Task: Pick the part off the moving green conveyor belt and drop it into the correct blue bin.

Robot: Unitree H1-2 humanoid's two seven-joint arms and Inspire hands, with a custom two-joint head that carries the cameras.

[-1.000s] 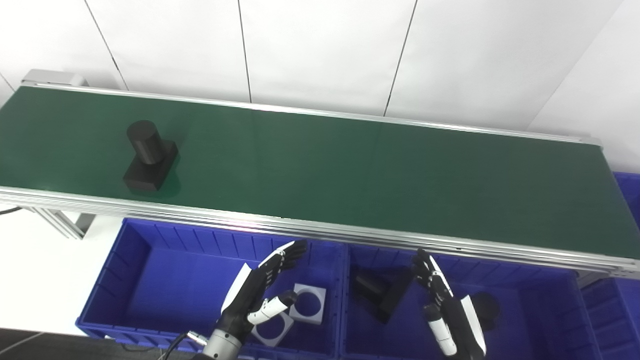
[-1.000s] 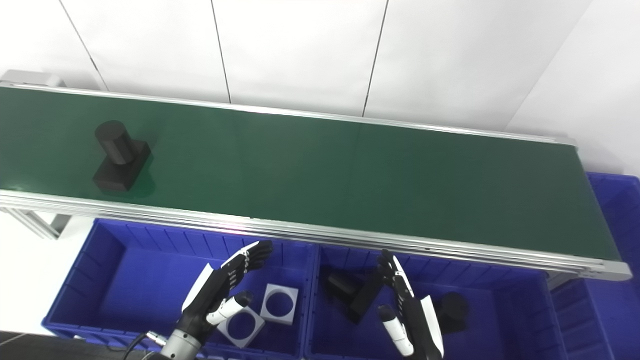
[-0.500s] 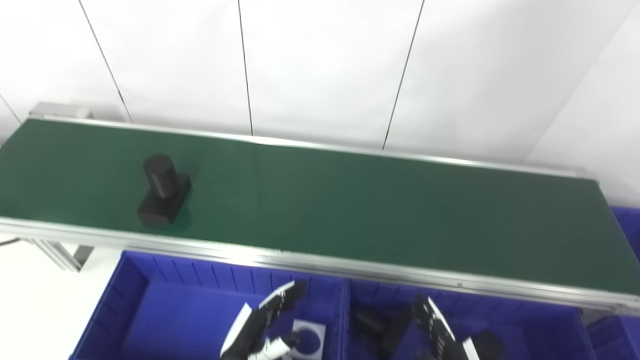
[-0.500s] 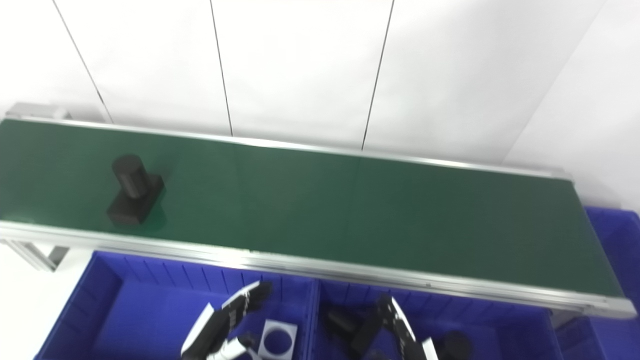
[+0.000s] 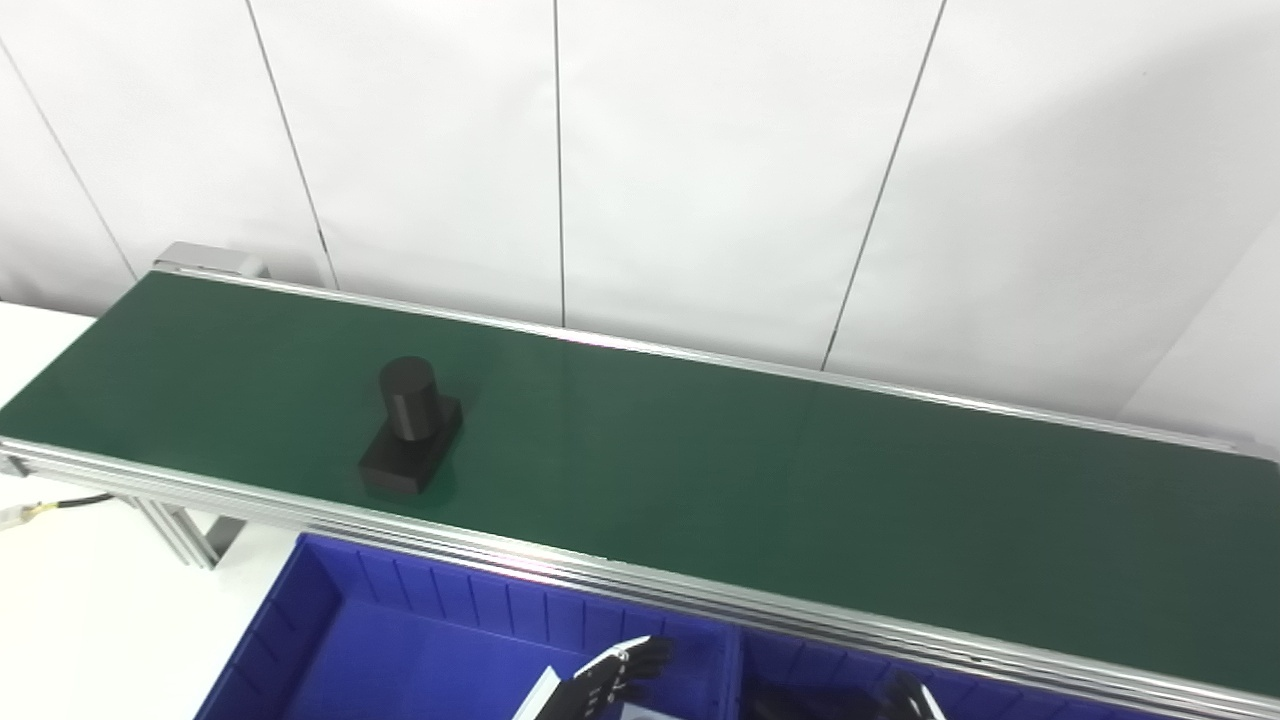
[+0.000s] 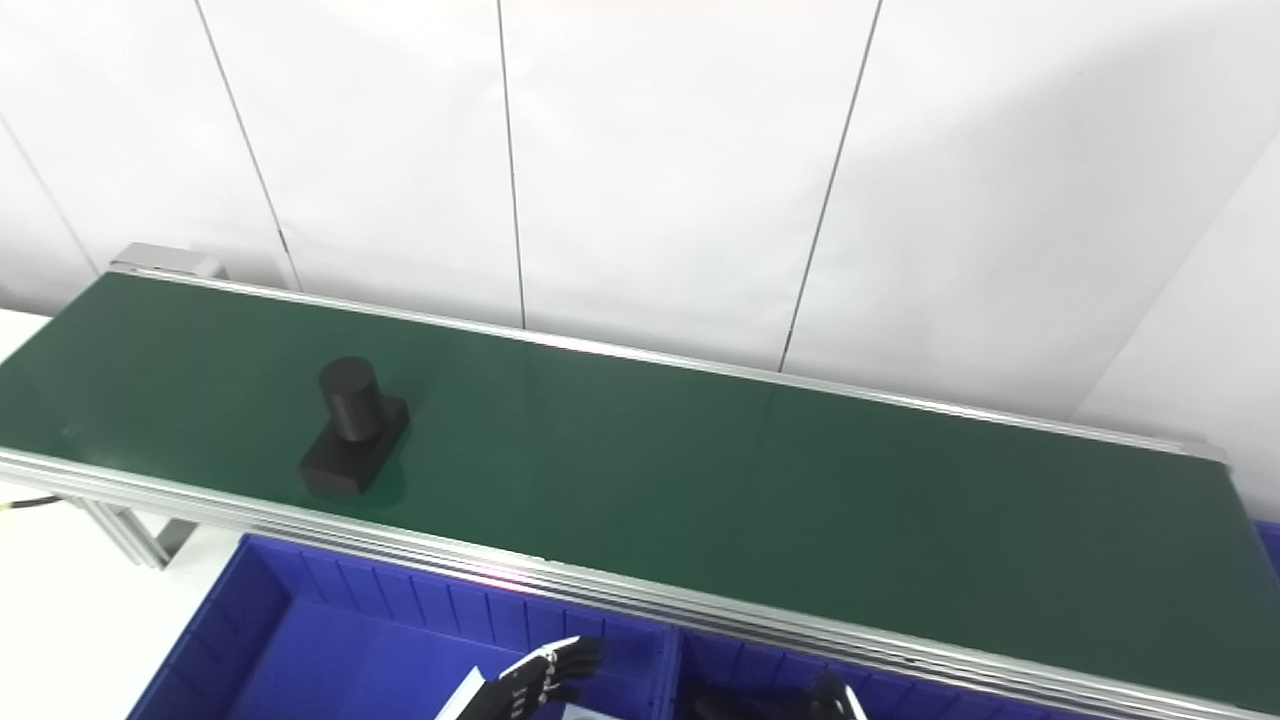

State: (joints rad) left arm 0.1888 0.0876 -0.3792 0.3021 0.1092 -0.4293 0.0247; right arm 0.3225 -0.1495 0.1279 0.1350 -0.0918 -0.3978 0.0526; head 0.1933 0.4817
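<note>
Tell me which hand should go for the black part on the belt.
Left, probably. The black part sits on the left stretch of the belt, nearer the left hand down over the left bin. The right hand lies farther right, barely in view.

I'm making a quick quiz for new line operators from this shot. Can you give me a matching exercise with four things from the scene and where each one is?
Things:
1. black part
2. blue bin
3. left robot hand
4. white wall panels

Places:
A. behind the green conveyor belt
B. over the bin, at the bottom edge
C. standing on the belt, left portion
D. below the belt's near rail

Pairs: 1-C, 2-D, 3-B, 4-A
</note>
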